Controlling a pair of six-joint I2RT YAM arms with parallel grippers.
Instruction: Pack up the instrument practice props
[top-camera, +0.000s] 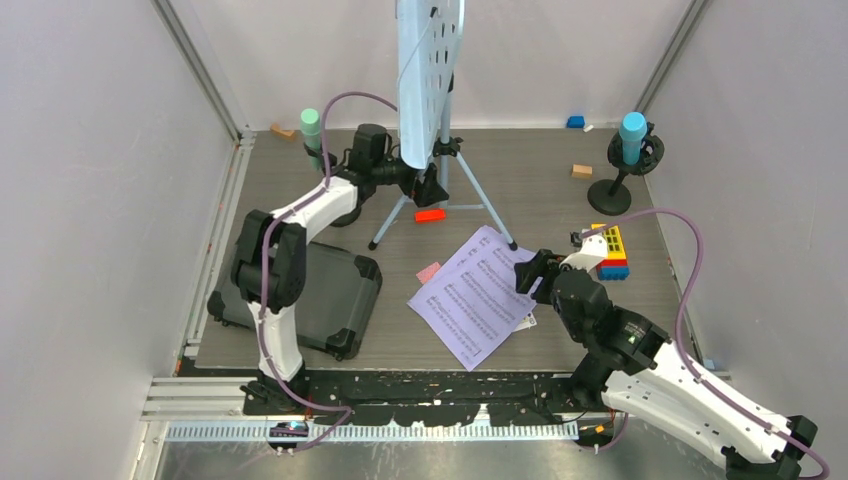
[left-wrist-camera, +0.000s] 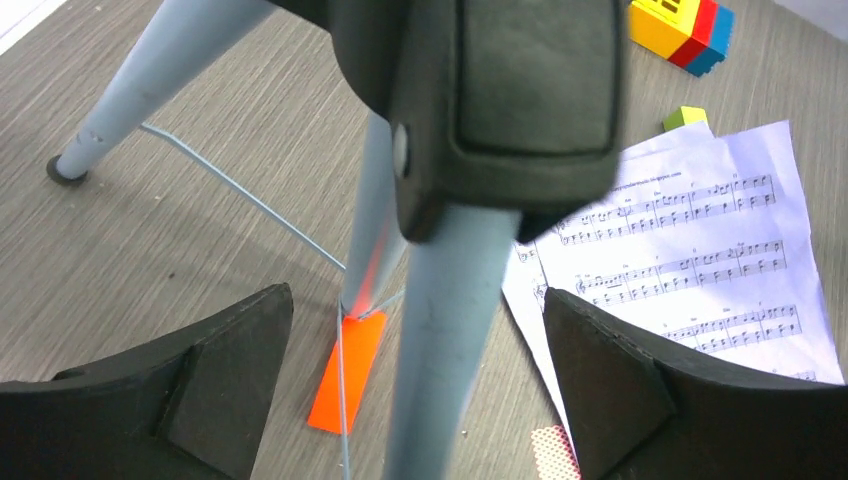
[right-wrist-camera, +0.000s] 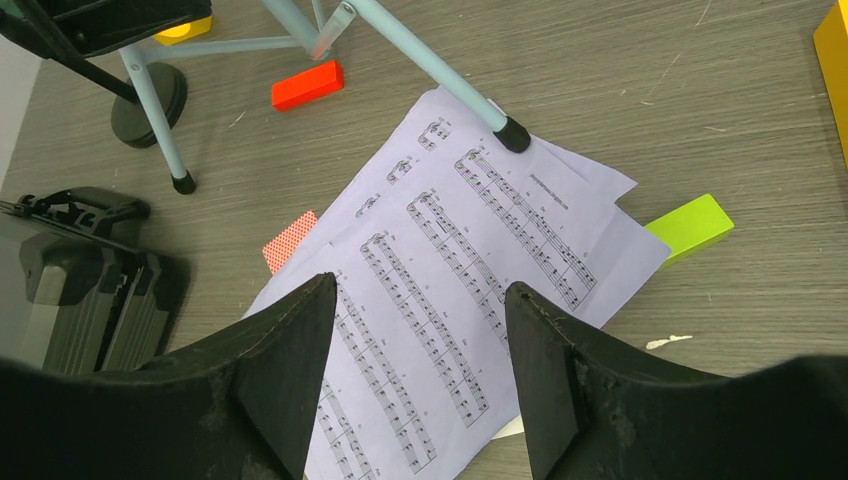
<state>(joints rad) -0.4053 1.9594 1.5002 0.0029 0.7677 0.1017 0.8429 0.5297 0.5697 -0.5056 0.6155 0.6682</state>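
Grey wood-grain desk (top-camera: 540, 190) lies between plain white walls (top-camera: 100, 150). We see the left gripper (left-wrist-camera: 417, 300) spread wide astride the pole of the pale blue music rack (top-camera: 428, 70), upper centre; the right gripper (right-wrist-camera: 420, 290) gapes above lilac sheet-music pages (top-camera: 478, 295), lower centre.

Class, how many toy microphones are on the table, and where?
2. The green microphone stands far left, behind the left arm; the blue microphone sits in a black stand far right. More could be hidden behind that arm.
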